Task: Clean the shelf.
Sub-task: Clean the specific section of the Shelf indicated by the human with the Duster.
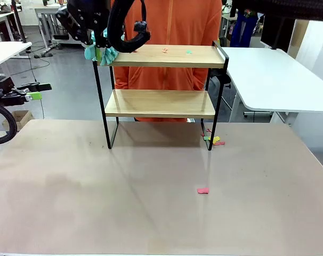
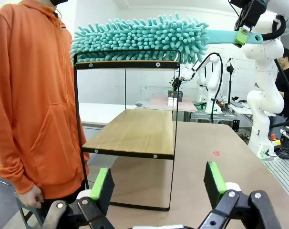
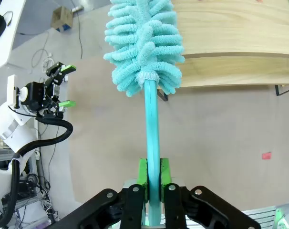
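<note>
The shelf (image 1: 161, 104) stands at the far middle of the table, with two light wooden boards in a thin black frame. A teal fluffy duster (image 1: 100, 53) lies over the left end of the top board (image 3: 230, 28), across the raised end rail (image 2: 125, 64). My right gripper (image 3: 153, 179) is shut on the duster's teal handle (image 3: 151, 129); it reaches across from above. A red scrap (image 1: 164, 50) and a green scrap (image 1: 188, 52) lie on the top board. My left gripper (image 2: 158, 183) is open and holds nothing, well off the shelf's left end (image 1: 33, 93).
A person in an orange hoodie (image 1: 172, 21) stands right behind the shelf. A pink scrap (image 1: 203, 190) lies on the table's middle, and a few coloured scraps (image 1: 215, 141) lie by the shelf's right front leg. A white table (image 1: 279, 74) stands at the right.
</note>
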Available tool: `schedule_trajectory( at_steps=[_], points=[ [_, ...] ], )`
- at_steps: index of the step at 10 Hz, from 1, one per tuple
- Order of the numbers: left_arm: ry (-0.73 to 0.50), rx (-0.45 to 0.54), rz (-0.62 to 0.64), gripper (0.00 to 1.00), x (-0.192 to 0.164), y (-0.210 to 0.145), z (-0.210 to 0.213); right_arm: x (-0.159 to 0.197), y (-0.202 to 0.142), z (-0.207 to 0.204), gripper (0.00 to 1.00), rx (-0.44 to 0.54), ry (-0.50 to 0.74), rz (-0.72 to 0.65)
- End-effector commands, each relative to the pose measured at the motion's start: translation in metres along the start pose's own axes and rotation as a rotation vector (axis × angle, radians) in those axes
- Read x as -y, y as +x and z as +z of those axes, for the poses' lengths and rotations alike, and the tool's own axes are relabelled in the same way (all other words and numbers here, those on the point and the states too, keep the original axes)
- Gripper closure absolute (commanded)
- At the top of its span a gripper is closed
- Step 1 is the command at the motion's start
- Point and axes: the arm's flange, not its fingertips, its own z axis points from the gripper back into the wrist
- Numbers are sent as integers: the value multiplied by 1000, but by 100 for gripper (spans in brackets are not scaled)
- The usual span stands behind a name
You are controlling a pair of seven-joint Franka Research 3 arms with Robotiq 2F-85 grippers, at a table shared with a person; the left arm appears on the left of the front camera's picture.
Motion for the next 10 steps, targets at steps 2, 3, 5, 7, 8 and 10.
schedule_trajectory(
  at_steps=[2, 3, 5, 7, 8, 10],
  points=[
    [1, -9, -7, 0, 3, 3, -1, 14, 10, -7, 87, -49, -5, -34],
    [1, -9, -7, 0, 3, 3, -1, 27, 11, -6, 87, -63, 4, -59],
    [1, -9, -7, 0, 3, 3, -1, 61, 12, 4, 87, -75, -2, -77],
    [1, -9, -7, 0, 3, 3, -1, 108, 22, 8, 87, -115, -14, -81],
    [1, -9, -7, 0, 3, 3, -1, 136, 27, 9, 87, -161, -12, -71],
    [1, -9, -7, 0, 3, 3, -1, 190, 41, 7, 87, -207, -26, -90]
  ],
)
